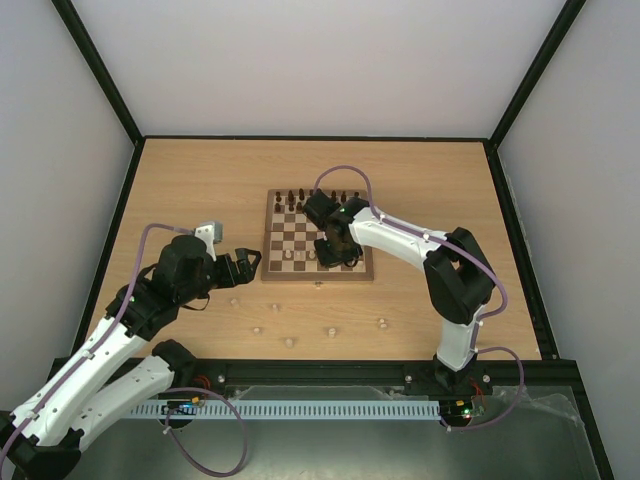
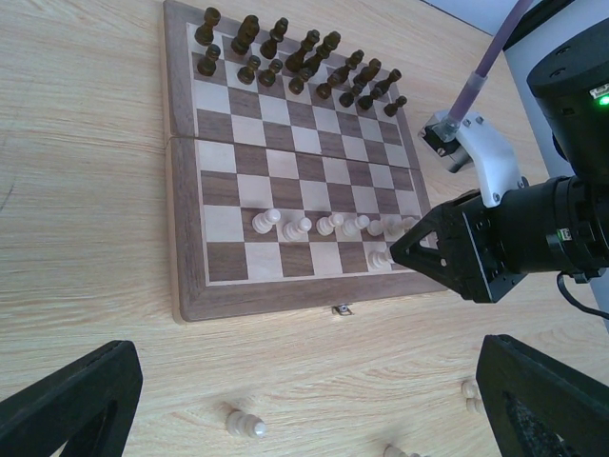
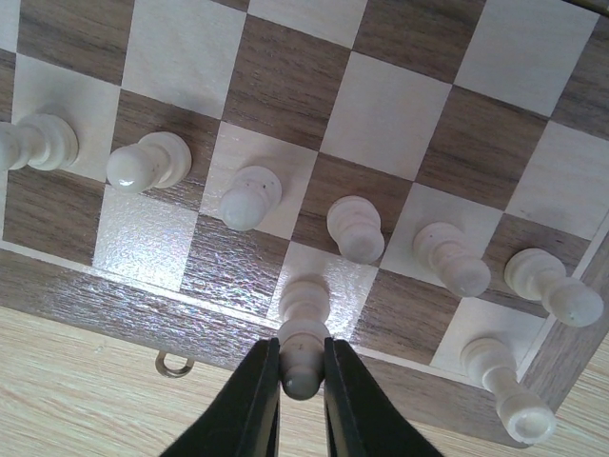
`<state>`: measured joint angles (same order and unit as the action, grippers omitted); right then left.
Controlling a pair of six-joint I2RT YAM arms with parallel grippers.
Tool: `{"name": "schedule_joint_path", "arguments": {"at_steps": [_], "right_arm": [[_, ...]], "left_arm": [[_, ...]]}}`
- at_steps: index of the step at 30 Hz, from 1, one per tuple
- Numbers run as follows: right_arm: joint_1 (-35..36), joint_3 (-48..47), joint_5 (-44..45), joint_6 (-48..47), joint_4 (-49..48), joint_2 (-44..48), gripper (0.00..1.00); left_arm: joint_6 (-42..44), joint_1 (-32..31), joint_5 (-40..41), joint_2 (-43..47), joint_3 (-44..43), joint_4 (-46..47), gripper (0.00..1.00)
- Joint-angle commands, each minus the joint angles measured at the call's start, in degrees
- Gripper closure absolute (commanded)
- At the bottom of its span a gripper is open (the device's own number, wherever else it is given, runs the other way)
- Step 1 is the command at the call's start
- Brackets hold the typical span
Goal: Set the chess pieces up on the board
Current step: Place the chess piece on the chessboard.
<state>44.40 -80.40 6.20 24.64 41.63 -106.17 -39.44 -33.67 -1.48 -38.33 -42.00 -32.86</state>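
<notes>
Chess piece pinched by right gripper (overhead view hides this).

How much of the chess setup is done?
On the board, dark pieces stand in the far two rows and a line of pale pawns on the near side. The right gripper is shut on a pale piece at the nearest row. Several pale pieces lie loose on the table; the open left gripper holds nothing.

Left arm, right arm: links shelled in white, joints finished black; purple cable routed along each; right gripper fingered in black.
</notes>
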Motion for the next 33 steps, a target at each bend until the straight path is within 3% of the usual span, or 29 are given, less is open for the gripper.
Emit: {"name": "schedule_joint_path", "arguments": {"at_steps": [1, 23, 33], "right_arm": [[-0.5, 1.3, -0.1, -0.4, 2.0, 0.7, 0.84], [-0.4, 0.5, -0.7, -0.8, 4.7, 10.5, 0.44], [-0.1, 11.4, -4.5, -0.4, 2.6, 22.5, 0.02]], "left_arm": [[0.0, 0.4, 0.0, -0.2, 0.0, 0.6, 0.01], [-1.3, 0.4, -0.5, -0.3, -1.7, 0.4, 0.01], [-2.3, 0.4, 0.7, 0.4, -2.4, -1.6, 0.01]]}}
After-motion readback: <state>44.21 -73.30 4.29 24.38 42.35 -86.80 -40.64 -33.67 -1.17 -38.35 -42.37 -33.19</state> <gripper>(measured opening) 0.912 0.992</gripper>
